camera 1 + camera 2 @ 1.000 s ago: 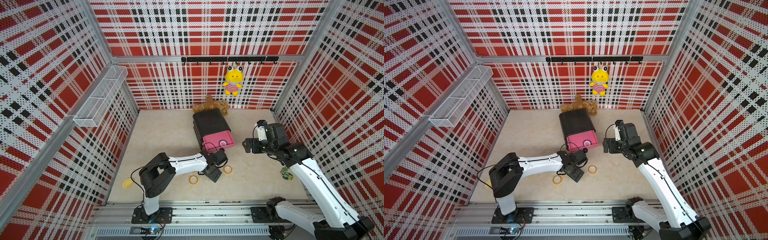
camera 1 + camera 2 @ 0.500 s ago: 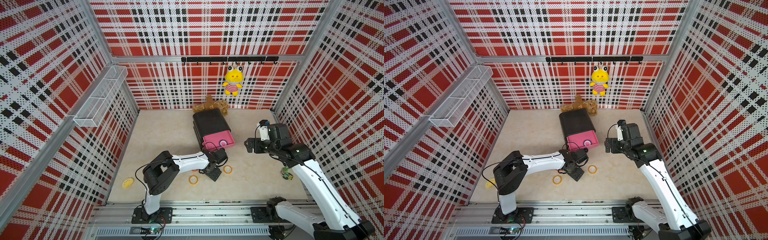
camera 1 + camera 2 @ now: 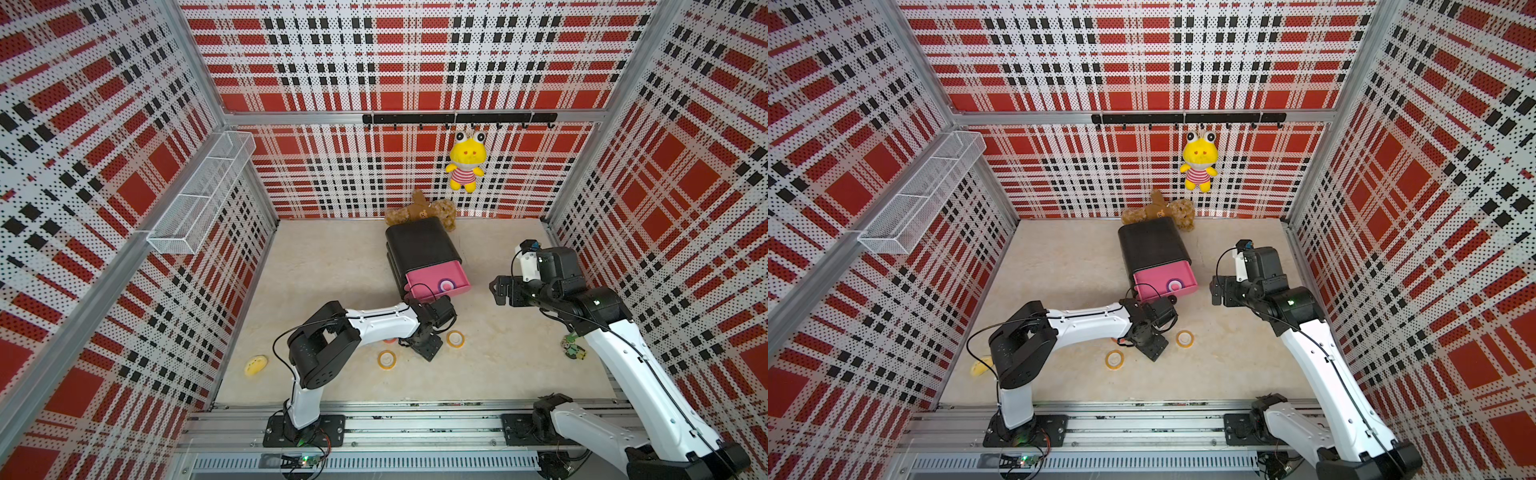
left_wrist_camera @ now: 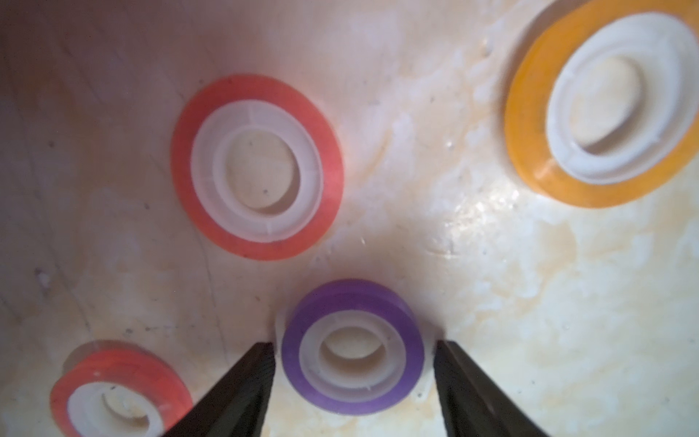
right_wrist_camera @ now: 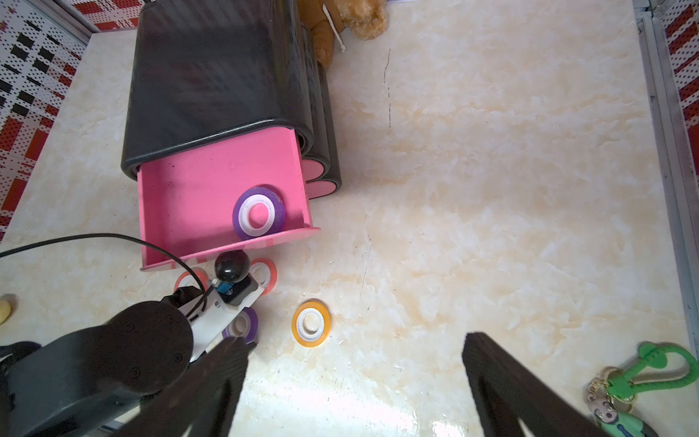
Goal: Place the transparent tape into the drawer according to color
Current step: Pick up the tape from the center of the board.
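Left wrist view showed one red-orange tape [image 4: 113,357], another red-orange tape [image 4: 180,166], then the purple tape [image 4: 291,353] between the left gripper's [image 4: 351,346] part-open jaws — slim gaps either side, ungripped — then yellow-orange tape [image 4: 525,113]. Right gripper [image 5: 351,338] gaped empty near the drawer [image 5: 212,75], second purple tape [image 5: 240,213] in its open top tier.

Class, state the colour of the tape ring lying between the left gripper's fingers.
The tape ring is purple with a pale core, clearest in the left wrist view.

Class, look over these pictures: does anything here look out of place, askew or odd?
A brown plush bear lies slumped on the floor behind the black cabinet, which stands slightly askew to the back wall.
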Controlling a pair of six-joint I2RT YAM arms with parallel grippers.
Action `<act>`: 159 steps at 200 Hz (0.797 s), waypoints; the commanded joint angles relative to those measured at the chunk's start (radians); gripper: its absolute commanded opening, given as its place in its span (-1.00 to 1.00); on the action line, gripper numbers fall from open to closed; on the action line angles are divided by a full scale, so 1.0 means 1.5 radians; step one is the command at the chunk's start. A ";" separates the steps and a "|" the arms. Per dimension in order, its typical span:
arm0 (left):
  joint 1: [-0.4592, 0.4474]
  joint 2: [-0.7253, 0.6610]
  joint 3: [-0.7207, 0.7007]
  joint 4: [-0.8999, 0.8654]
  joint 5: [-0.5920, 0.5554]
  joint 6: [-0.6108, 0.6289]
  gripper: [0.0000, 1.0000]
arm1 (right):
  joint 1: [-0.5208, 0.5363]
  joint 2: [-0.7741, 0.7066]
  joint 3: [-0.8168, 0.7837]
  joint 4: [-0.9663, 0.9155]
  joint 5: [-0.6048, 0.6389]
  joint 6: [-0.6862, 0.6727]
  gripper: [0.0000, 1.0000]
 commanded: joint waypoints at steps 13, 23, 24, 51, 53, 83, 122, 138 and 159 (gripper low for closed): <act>0.007 0.016 -0.007 0.027 0.017 -0.004 0.39 | -0.009 -0.014 -0.008 -0.002 -0.005 -0.007 0.94; 0.007 0.018 -0.009 0.029 0.020 -0.004 0.36 | -0.010 -0.014 -0.008 -0.004 -0.005 -0.007 0.94; 0.007 0.018 -0.010 0.030 0.020 -0.004 0.36 | -0.010 -0.014 -0.009 -0.004 -0.005 -0.007 0.94; 0.008 0.024 -0.020 0.039 0.026 -0.006 0.19 | -0.011 -0.015 -0.010 -0.003 -0.007 -0.007 0.94; 0.007 0.024 -0.020 0.040 0.027 -0.006 0.17 | -0.011 -0.015 -0.011 -0.002 -0.007 -0.007 0.94; 0.008 0.023 -0.027 0.043 0.031 -0.008 -0.10 | -0.012 -0.016 -0.012 -0.003 -0.007 -0.007 0.94; 0.007 0.002 -0.029 0.040 0.034 -0.010 -0.35 | -0.014 -0.015 -0.017 0.000 -0.010 -0.006 0.95; 0.007 -0.014 -0.029 0.036 0.032 -0.013 -0.37 | -0.014 -0.016 -0.026 0.006 -0.015 -0.002 0.95; 0.005 -0.039 -0.033 0.030 0.026 -0.020 -0.38 | -0.014 -0.016 -0.041 0.018 -0.024 0.002 0.95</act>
